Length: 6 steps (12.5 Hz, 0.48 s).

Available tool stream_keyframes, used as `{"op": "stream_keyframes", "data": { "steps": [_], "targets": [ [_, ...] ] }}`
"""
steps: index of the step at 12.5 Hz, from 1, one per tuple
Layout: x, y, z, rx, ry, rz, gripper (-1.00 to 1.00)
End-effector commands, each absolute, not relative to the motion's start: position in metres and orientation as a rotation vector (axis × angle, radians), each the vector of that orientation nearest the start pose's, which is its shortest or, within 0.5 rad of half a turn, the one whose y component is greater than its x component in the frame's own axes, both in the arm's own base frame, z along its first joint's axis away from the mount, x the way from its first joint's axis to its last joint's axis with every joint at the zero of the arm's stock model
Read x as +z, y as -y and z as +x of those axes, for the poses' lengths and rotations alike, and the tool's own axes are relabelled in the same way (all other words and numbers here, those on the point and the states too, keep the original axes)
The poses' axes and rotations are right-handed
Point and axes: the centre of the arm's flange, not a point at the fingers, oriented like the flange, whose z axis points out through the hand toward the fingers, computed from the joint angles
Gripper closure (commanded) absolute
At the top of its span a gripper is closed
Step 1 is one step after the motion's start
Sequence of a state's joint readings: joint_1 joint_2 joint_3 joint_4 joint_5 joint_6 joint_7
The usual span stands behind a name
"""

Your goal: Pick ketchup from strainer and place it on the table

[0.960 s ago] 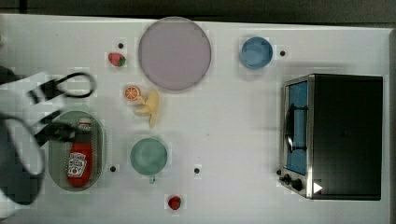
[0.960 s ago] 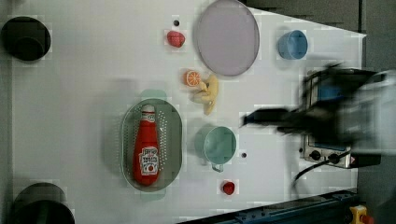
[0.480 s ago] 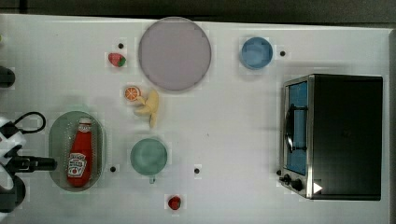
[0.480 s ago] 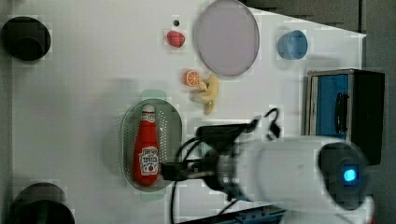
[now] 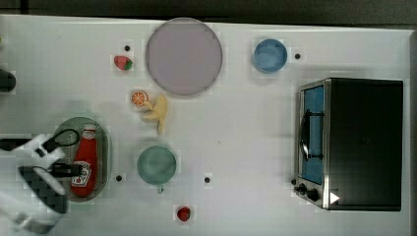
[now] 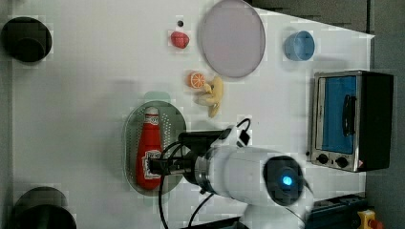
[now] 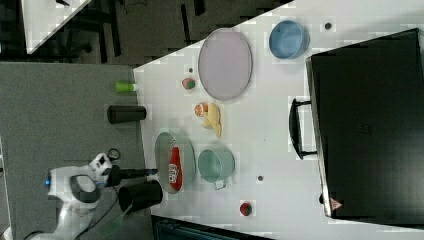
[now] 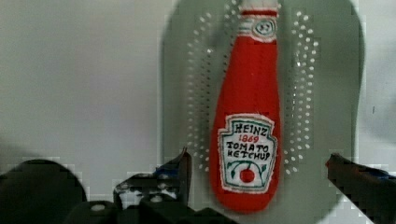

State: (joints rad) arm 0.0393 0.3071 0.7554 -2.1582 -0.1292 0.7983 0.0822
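Jaws wide, I see gripper (image 8: 257, 175) straddling ketchup (image 8: 250, 116) label end; bottle lies flat in strainer (image 8: 341, 93) on table (image 5: 246, 128).

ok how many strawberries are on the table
2. One strawberry lies at the top view's left of the lilac plate; the other strawberry lies near the bottom edge, below the green cup.

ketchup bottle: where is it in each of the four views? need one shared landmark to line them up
Top view: ketchup lower left, lying in the strainer.
Left view: ketchup left of centre, cap up, in the strainer.
Right view: ketchup lower left of centre.
Wrist view: ketchup centre, between the open gripper fingers.
Landmark: the green cup beside the strainer.
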Motion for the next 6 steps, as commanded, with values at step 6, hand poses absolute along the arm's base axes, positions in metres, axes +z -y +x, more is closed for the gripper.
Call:
{"op": "stream_keyframes", "data": {
  "steps": [6],
  "targets": [
    [0.205,-0.385,0.401,0.236,-0.198,-2.981,-1.0]
  ]
}}
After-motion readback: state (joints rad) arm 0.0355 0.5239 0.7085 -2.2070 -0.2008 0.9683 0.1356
